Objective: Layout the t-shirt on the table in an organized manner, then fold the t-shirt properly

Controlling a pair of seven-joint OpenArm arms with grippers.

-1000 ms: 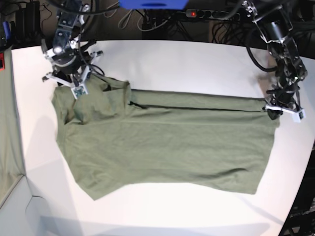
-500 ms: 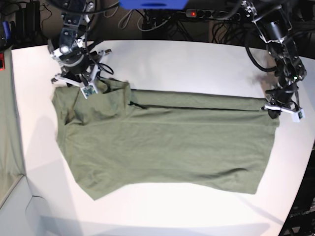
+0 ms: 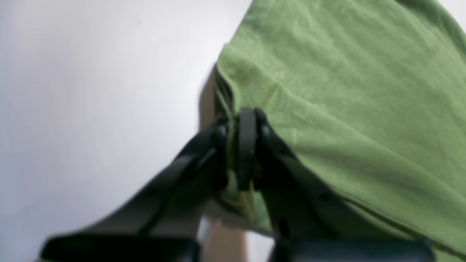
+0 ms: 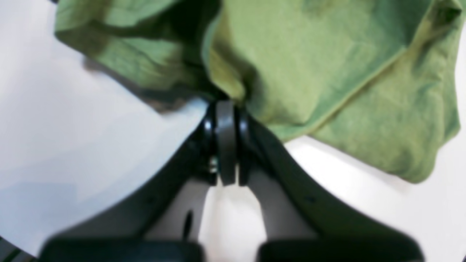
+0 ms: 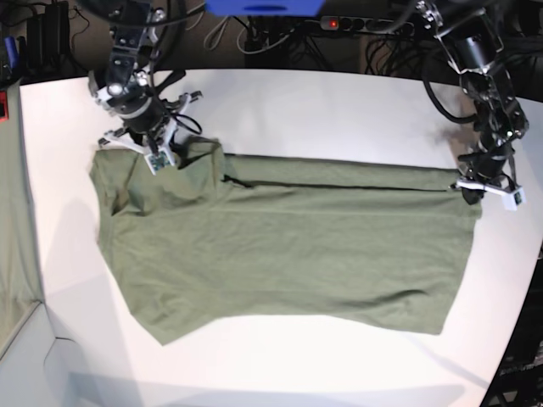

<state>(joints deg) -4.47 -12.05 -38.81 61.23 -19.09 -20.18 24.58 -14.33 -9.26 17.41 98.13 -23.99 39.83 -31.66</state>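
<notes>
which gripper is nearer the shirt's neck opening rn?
Right. The right gripper is shut on the t-shirt at the bunched collar end, on the base view's left. The left gripper is shut on the opposite end's corner, a shirt length away.

Beyond the far edge of the work surface the floor (image 5: 280, 51) is dark and strewn with black cables (image 5: 254, 38). A power strip (image 5: 365, 24) with a lit red switch lies there. A blue object (image 5: 263, 5), possibly a housing, sits at top centre. A pale grey-green cloth strip (image 5: 13, 212) occupies the left margin. Lighting is even and diffuse.
</notes>
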